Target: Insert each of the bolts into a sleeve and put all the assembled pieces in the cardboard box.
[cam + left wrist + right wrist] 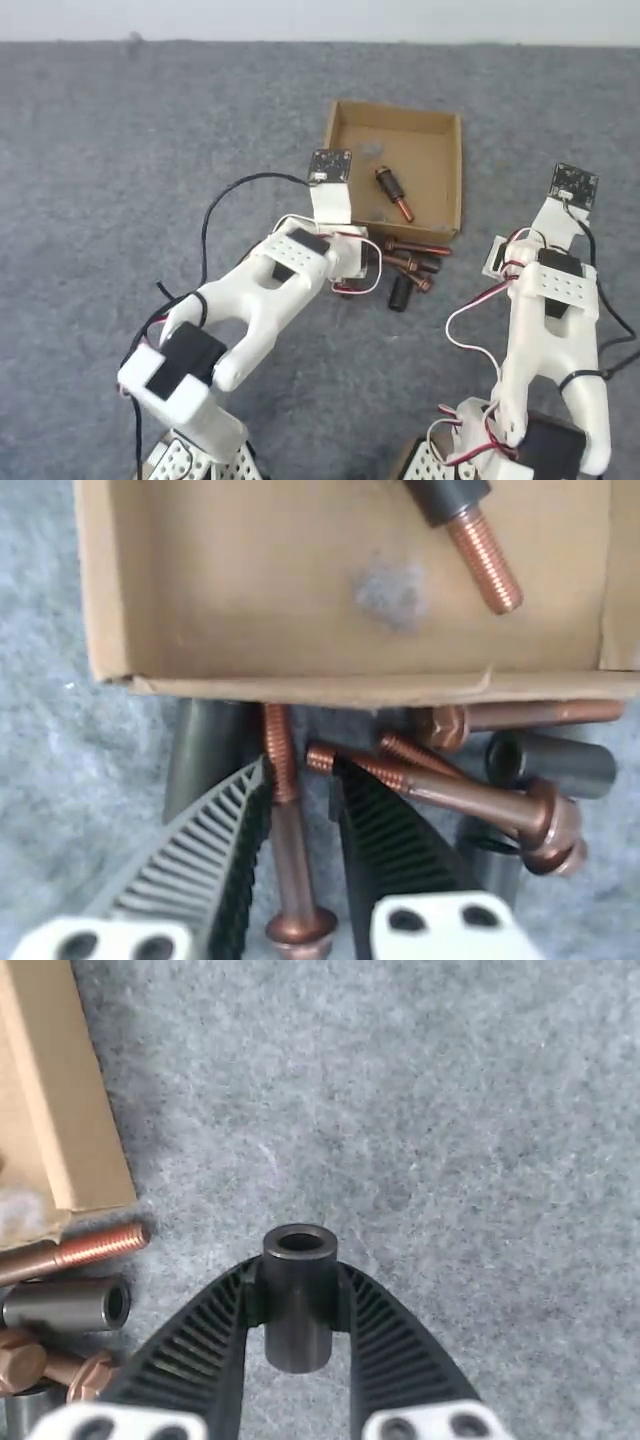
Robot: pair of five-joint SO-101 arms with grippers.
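Your left end effector (298,770) is straddling a bolt (290,860), jaws slightly apart, shank lying lengthwise between them, while your right end effector (298,1272) is clamping a sleeve (298,1310), bore facing its wrist.

Bolts (290,870) shiny copper; sleeves (298,1300) dull black. The box (425,160), at twelve o'clock from them, plain brown. Carpet (120,150) mottled grey; arms (290,275) white, fingers (395,1345) ribbed black.
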